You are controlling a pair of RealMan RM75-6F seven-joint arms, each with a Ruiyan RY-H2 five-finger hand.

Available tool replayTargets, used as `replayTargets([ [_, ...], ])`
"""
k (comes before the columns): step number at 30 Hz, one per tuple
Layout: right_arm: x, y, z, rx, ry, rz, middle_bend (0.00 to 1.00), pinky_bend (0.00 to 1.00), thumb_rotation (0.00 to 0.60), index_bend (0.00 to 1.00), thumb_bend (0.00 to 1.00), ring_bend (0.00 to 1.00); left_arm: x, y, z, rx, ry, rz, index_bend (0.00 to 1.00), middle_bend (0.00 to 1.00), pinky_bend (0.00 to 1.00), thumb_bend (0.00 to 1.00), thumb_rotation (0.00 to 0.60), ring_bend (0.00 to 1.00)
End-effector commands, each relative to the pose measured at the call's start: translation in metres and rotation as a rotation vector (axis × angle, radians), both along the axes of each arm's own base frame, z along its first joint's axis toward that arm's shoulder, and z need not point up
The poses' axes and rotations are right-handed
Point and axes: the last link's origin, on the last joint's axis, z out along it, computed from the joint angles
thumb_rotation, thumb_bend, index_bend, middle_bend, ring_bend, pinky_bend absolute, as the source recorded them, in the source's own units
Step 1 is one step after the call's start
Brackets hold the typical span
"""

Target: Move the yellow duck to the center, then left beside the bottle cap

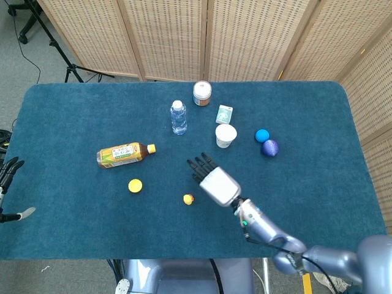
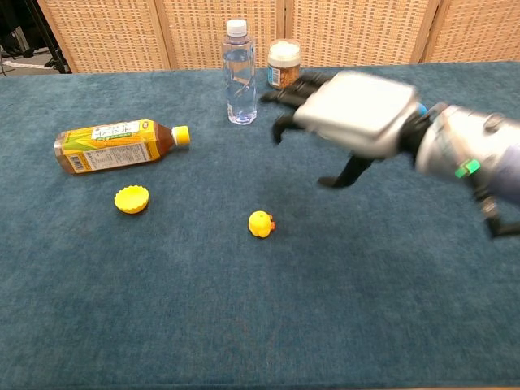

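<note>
While the small yellow rubber duck [image 1: 188,199] is sitting alone on the dark teal carpeted table [image 1: 73,122], just below the middle of the head view, the robot's silver right hand [image 1: 214,179] is hovering above and to the right of it, holding nothing, its dark fingers [image 1: 200,164] spread apart and pointing toward the upper left of the frame. Seen from the chest camera, the duck [image 2: 261,223] is resting at the centre of the frame, well apart from the blurred right hand [image 2: 349,114] passing across the upper right. Lying flat to the left of the duck, the round yellow plastic bottle cap [image 1: 135,185] is occupying the lower-left part of the table, with an amber tea bottle with a yellow label [image 1: 124,154] lying on its side just above it. Standing upright in the upper middle are a clear plastic water bottle [image 1: 178,117], a white-lidded jar [image 1: 202,93], a small green-and-white carton [image 1: 224,114] and a white paper cup [image 1: 225,136]. Sitting side by side at the right are a bright blue ball [image 1: 262,135] and a dark purple ball [image 1: 270,147]. Showing only at the far left edge of the head view, the left hand [image 1: 7,171] is hanging off the table, its dark fingers apart.
</note>
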Motion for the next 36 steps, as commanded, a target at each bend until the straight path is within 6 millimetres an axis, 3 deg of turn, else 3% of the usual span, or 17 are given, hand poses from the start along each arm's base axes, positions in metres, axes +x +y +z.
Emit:
replayTargets([
  [1,-0.026,-0.015,0.054,-0.082,-0.063,-0.051,0.00,0.00,0.600,0.24,0.31,0.00,0.001,0.002,-0.005,-0.010,0.011,0.004,0.00,0.00,0.00,0.00,0.600,0.00],
  [3,-0.048,-0.024,0.079,-0.130,-0.084,-0.107,0.00,0.00,0.600,0.22,0.31,0.00,0.002,0.005,-0.008,-0.017,0.022,-0.001,0.00,0.00,0.00,0.00,0.600,0.00],
  [7,-0.100,-0.028,0.127,-0.219,-0.163,-0.253,0.00,0.00,0.600,0.15,0.18,0.00,0.009,0.015,-0.015,-0.041,0.026,-0.038,0.00,0.00,0.00,0.00,0.600,0.00],
  [11,-0.141,-0.010,0.155,-0.251,-0.241,-0.352,0.00,0.00,0.600,0.13,0.16,0.00,0.024,0.031,-0.024,-0.091,0.064,-0.110,0.00,0.00,0.00,0.00,0.600,0.00],
  [15,-0.178,0.022,0.172,-0.270,-0.296,-0.464,0.00,0.00,0.600,0.12,0.16,0.00,0.063,0.048,-0.041,-0.193,0.141,-0.228,0.00,0.00,0.00,0.00,0.600,0.00],
  [20,-0.195,0.049,0.179,-0.305,-0.376,-0.562,0.00,0.00,0.600,0.12,0.18,0.00,0.107,0.065,-0.062,-0.284,0.202,-0.348,0.00,0.00,0.00,0.00,0.600,0.00],
  [22,-0.201,0.064,0.181,-0.323,-0.435,-0.619,0.00,0.00,0.600,0.12,0.19,0.00,0.133,0.078,-0.079,-0.358,0.246,-0.427,0.00,0.00,0.00,0.00,0.600,0.00],
  [26,-0.205,0.082,0.185,-0.340,-0.531,-0.672,0.00,0.00,0.600,0.12,0.20,0.00,0.163,0.090,-0.109,-0.439,0.295,-0.496,0.05,0.00,0.00,0.00,0.600,0.00],
  [32,-0.208,0.097,0.186,-0.336,-0.602,-0.683,0.00,0.00,0.600,0.12,0.21,0.00,0.199,0.099,-0.148,-0.515,0.318,-0.527,0.11,0.00,0.00,0.01,0.600,0.00],
  [36,-0.210,0.098,0.185,-0.329,-0.608,-0.675,0.00,0.00,0.600,0.12,0.21,0.00,0.221,0.105,-0.175,-0.526,0.351,-0.562,0.17,0.00,0.00,0.08,0.600,0.00],
])
